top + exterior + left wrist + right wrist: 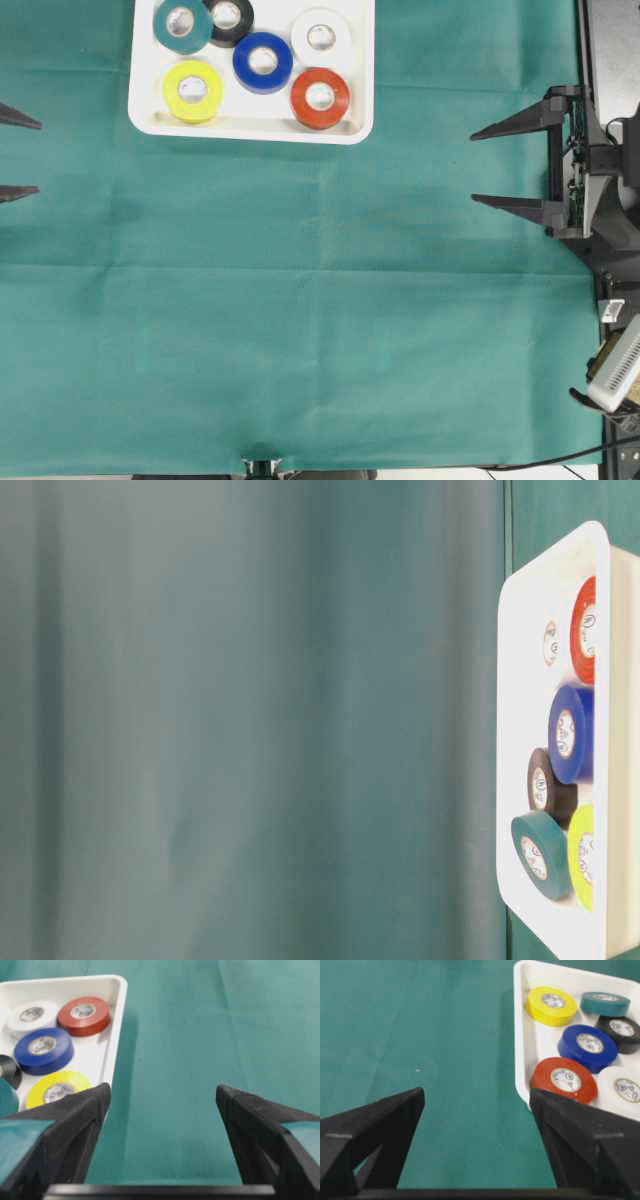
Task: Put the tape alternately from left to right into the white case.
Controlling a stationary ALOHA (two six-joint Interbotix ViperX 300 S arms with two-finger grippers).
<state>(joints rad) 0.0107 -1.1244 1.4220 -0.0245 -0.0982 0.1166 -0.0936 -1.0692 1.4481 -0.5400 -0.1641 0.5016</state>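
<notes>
Tape rolls (263, 62) inside white case (250, 128), left end effector (18, 155) spread apart, right end effector (490, 166) likewise, both empty

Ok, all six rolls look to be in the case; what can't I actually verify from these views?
- White case: its far rim is cut off by the overhead view's top edge.
- Teal roll overlaps the black roll; whether it rests on it is unclear.
- White roll: table-level view shows only its label, washed out against the case.
- Left end effector: overhead view shows only its fingertips.
</notes>
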